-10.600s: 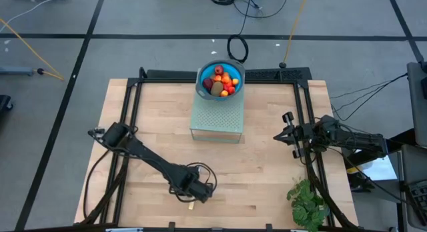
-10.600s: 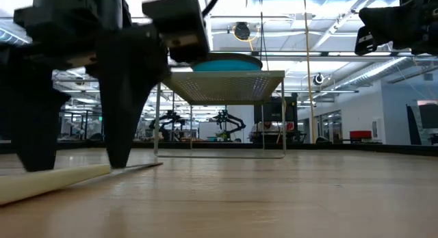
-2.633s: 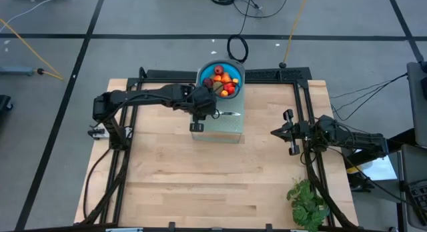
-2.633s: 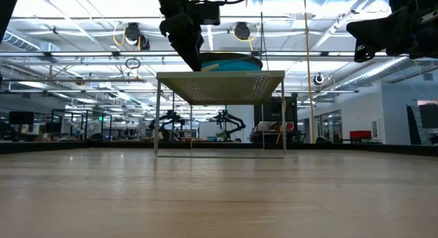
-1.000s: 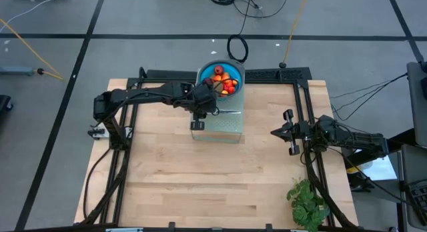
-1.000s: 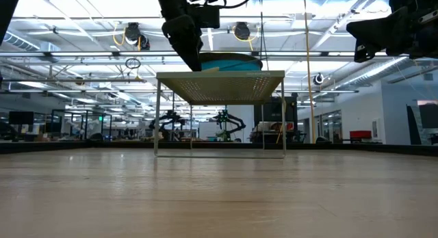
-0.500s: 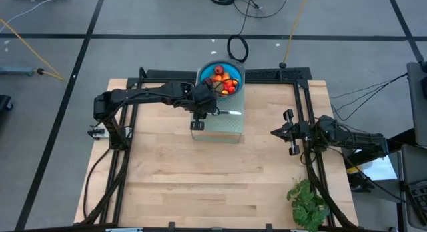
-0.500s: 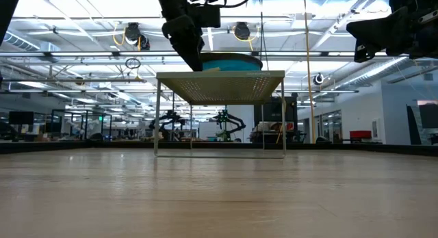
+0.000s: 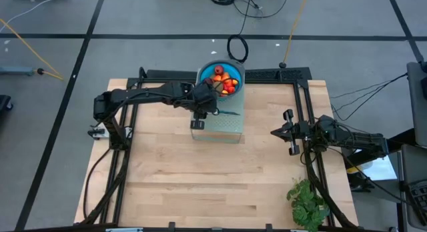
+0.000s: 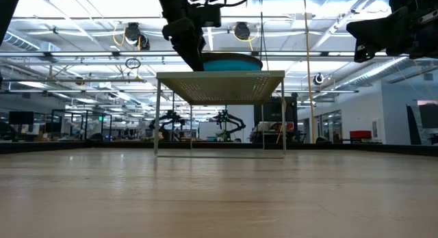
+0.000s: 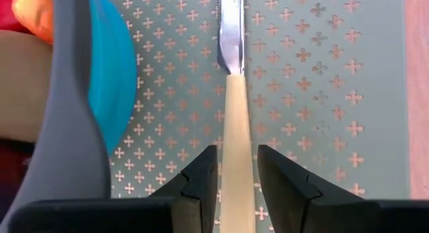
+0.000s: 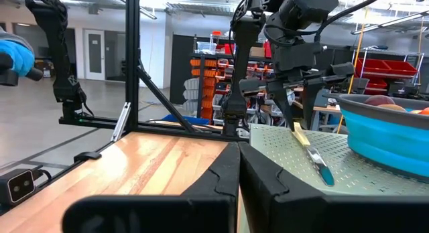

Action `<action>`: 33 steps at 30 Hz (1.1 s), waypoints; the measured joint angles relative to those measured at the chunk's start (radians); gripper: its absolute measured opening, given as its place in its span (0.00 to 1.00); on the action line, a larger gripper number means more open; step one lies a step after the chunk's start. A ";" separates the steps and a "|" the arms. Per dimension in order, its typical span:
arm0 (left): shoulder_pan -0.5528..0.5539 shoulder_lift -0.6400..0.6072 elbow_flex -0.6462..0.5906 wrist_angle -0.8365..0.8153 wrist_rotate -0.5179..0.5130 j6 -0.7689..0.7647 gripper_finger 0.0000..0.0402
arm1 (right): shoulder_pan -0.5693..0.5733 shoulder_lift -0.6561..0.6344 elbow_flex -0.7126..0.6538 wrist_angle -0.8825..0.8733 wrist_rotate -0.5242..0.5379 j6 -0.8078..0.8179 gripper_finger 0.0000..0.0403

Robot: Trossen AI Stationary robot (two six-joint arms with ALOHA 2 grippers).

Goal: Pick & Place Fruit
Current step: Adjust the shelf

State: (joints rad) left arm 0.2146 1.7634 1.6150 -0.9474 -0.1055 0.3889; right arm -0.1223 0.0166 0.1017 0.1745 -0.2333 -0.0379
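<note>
I had the left gripper (image 11: 230,183) over the perforated shelf (image 9: 227,123), fingers spread either side of the knife (image 11: 234,92) handle — not clamped. The knife's long axis ran left to right. The fruit (image 9: 222,79) sat beside it in the blue bowl (image 9: 235,67) — nearer this arm. The right gripper (image 12: 238,171), pressed together, waited well apart.

I see bright, even overhead light from above the counter (image 9: 200,172), with soft shadows. Ceiling lamps (image 10: 241,31) glare in my low view, and the near wood blurs. My left wrist feed stays sharp.
</note>
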 joint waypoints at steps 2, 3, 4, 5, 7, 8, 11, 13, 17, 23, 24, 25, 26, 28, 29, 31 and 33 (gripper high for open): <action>0.000 -0.006 0.000 -0.003 0.000 -0.003 0.27 | 0.000 0.000 0.000 0.000 0.000 0.000 0.00; 0.000 -0.011 0.000 -0.003 0.000 -0.010 0.27 | 0.000 0.000 0.000 0.000 0.000 0.000 0.00; -0.001 -0.022 0.000 -0.006 0.000 -0.025 0.27 | 0.000 0.000 0.000 0.000 0.000 0.000 0.00; -0.001 -0.034 0.000 -0.013 0.001 -0.041 0.27 | 0.000 0.000 0.000 0.000 0.000 0.000 0.00; -0.002 -0.059 0.000 -0.028 0.001 -0.064 0.27 | 0.000 0.000 0.000 0.000 0.000 0.000 0.00; -0.003 -0.072 0.000 -0.039 0.000 -0.081 0.27 | 0.000 0.000 0.000 0.000 0.000 0.000 0.00; -0.003 -0.112 0.000 -0.068 0.001 -0.152 0.27 | 0.000 0.000 0.000 0.000 0.000 0.000 0.00; -0.002 -0.139 0.000 -0.089 0.001 -0.205 0.27 | 0.000 0.000 0.000 0.000 0.000 0.000 0.00; 0.000 -0.182 0.000 -0.148 0.002 -0.322 0.27 | 0.000 0.000 0.000 0.000 0.000 0.000 0.00; -0.006 -0.210 0.000 -0.296 0.003 -0.510 0.27 | 0.000 0.000 0.000 -0.003 0.000 0.000 0.00; -0.008 -0.210 0.000 -0.327 0.003 -0.533 0.27 | 0.000 0.000 0.000 -0.004 0.000 0.000 0.00; -0.011 -0.209 0.000 -0.355 0.003 -0.554 0.27 | 0.000 0.000 0.000 -0.005 0.000 0.000 0.00; -0.016 -0.208 0.000 -0.381 0.002 -0.569 0.27 | 0.000 0.000 0.000 -0.006 0.000 -0.001 0.00; -0.031 -0.208 -0.006 -0.410 0.000 -0.595 0.27 | 0.000 0.000 0.000 -0.014 0.000 -0.001 0.00; -0.039 -0.210 -0.012 -0.412 0.000 -0.608 0.27 | 0.000 0.000 0.000 -0.018 0.000 -0.001 0.00; -0.062 -0.208 -0.027 -0.416 0.000 -0.635 0.27 | 0.000 0.000 0.000 -0.029 0.000 0.000 0.00; -0.083 -0.207 -0.036 -0.425 -0.001 -0.663 0.27 | 0.000 0.000 0.000 -0.036 0.000 0.000 0.00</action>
State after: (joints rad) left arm 0.1315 1.5566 1.5785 -1.3722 -0.1060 -0.2741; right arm -0.1223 0.0162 0.1017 0.1383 -0.2333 -0.0383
